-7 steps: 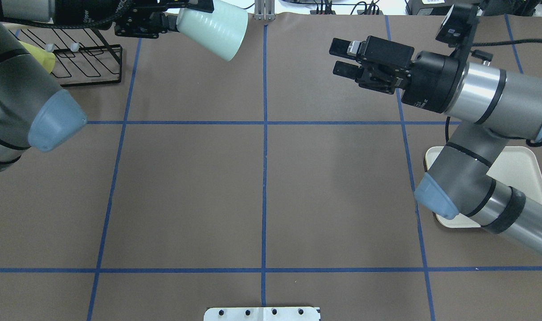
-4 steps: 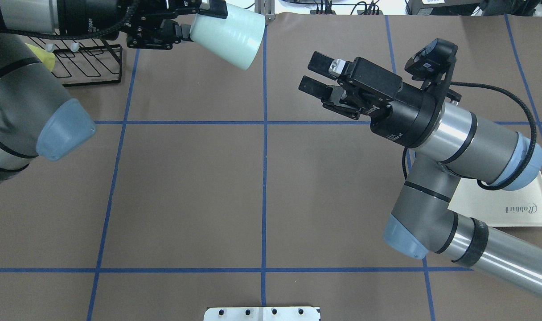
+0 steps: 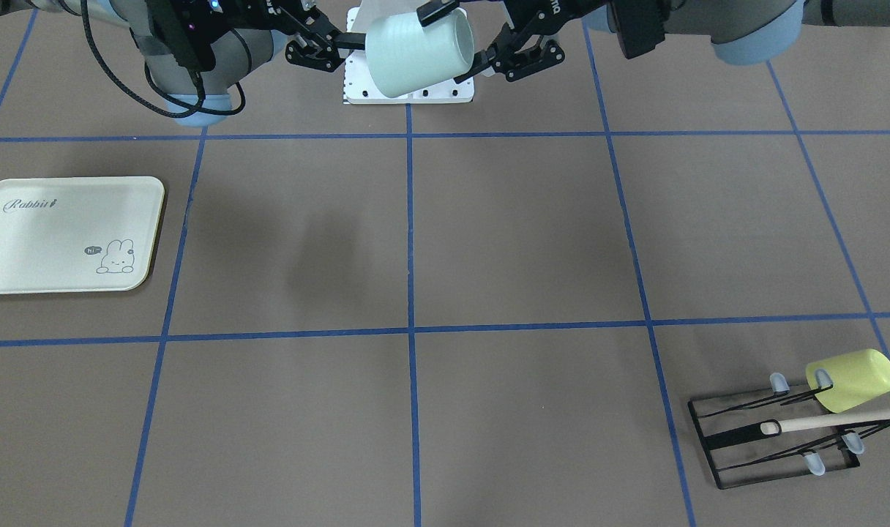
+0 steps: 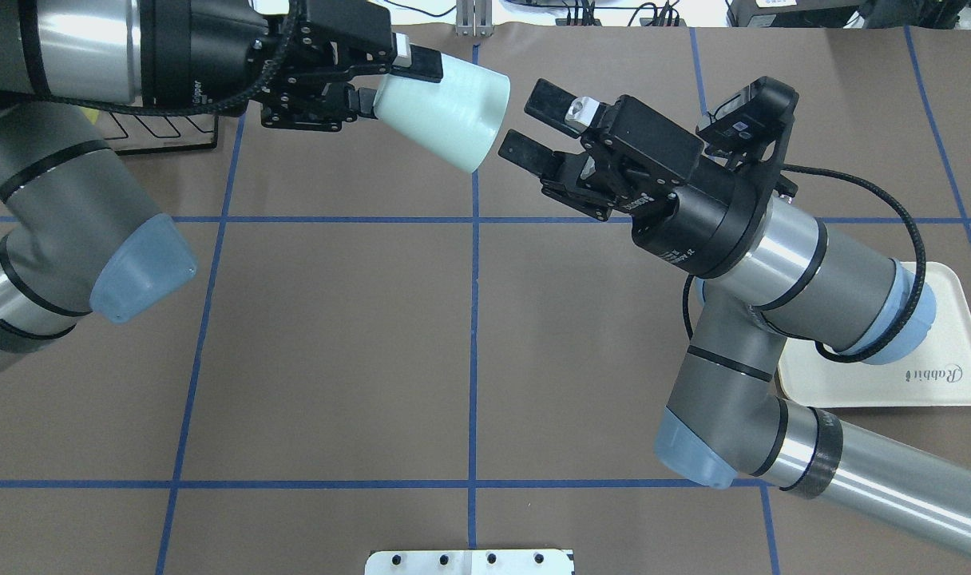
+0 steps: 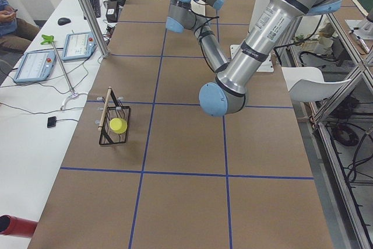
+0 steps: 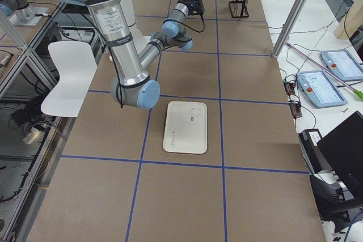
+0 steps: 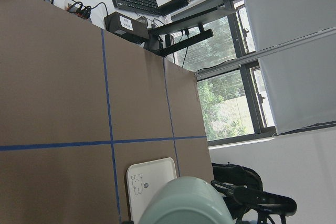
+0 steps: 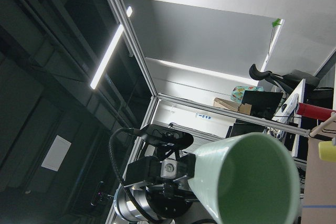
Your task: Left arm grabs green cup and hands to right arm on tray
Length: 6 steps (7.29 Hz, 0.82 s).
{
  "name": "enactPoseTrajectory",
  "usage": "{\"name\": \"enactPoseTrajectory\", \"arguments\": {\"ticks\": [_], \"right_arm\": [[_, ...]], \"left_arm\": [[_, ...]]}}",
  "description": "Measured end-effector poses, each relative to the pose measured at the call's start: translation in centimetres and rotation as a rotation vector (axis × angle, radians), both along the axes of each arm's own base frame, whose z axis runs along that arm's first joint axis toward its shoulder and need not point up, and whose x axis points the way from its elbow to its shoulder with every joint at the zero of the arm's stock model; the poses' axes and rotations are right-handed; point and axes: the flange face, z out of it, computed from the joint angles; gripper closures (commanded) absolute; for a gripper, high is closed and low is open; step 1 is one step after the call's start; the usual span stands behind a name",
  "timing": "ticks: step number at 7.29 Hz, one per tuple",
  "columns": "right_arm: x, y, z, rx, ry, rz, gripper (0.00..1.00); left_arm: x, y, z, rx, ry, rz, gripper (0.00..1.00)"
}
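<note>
Closer now — green cup (image 4: 447,113) lies sideways, mouth toward spread right hand (image 4: 531,124); left hand (image 4: 391,83) clamps its base.

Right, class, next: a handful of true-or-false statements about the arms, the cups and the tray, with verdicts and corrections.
1. The left tool grips the green cup. True.
2. The green cup stands upright on the tray. False: it is held on its side in the air, away from the tray.
3. The right tool is open. True.
4. The yellow-green cup lies on the tray. False: it sits on the black wire rack.
5. The green cup's mouth faces the right tool. True.
</note>
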Motion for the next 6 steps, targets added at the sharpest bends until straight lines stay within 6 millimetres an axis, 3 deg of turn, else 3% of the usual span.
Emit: {"name": "enactPoseTrajectory", "arguments": {"ticks": [2,6], "right_arm": [[-0.03,0.07,-0.11,-0.001,-0.004,-0.001,0.09],[0.07,0.19,-0.61,0.004,-0.016,-0.002,0.31]], "left_arm": [[0.25,0.67,-0.74,-0.003,0.025,0.021,0.91],[0.62,1.36,-1.13,0.002,0.037,0.038,0.91]]}}
